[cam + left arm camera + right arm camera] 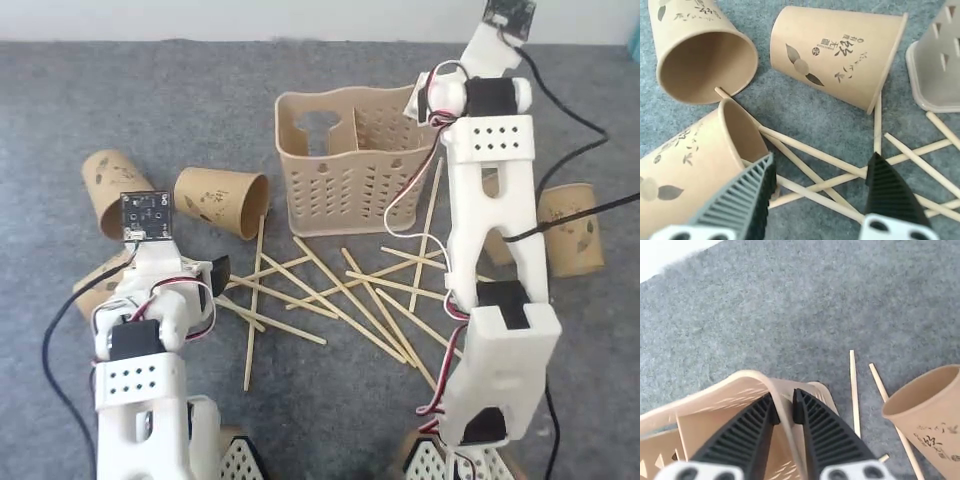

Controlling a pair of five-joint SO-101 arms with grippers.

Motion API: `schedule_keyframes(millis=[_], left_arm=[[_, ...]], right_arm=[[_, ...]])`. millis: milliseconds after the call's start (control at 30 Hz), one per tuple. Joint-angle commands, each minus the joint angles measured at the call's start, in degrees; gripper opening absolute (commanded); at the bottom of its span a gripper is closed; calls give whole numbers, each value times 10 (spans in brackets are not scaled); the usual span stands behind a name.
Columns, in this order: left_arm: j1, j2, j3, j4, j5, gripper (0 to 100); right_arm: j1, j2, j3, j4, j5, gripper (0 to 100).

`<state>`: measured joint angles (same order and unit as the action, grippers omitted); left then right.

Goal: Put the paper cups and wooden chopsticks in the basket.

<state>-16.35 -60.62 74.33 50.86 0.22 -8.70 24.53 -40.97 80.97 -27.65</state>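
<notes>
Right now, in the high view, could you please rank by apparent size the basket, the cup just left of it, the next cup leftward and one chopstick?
1. Basket.
2. Cup beside it and far-left cup: alike, unranked; the left arm covers part of the latter.
3. Chopstick: long but thinnest.

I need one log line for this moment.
left end effector: open, over chopsticks beside cups | right end effector: shut on basket wall | cups, chopsticks: on mat
</notes>
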Motion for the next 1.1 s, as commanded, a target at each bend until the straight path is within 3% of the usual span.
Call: schedule_keyframes(millis=[0,133,333,633,767,967,1067], left_arm=[[-1,-13,-5,-13,-4,276],[-1,-13,-5,-13,-4,276],[-1,-13,-5,-13,-4,276],[-1,-13,-9,-8,-1,277],[-13,-10,-49,40,3,276],[-131,-9,-115,72,28,277],[-151,-8,-123,73,28,278]], right_arm=[[6,13,-21,1,-15,7],[7,12,-24,7,-11,36],[2,-39,-25,41,28,235],[-9,-231,-25,159,134,191],[1,-285,-15,222,191,169],[16,-396,187,218,300,101],[16,-460,291,217,345,95]])
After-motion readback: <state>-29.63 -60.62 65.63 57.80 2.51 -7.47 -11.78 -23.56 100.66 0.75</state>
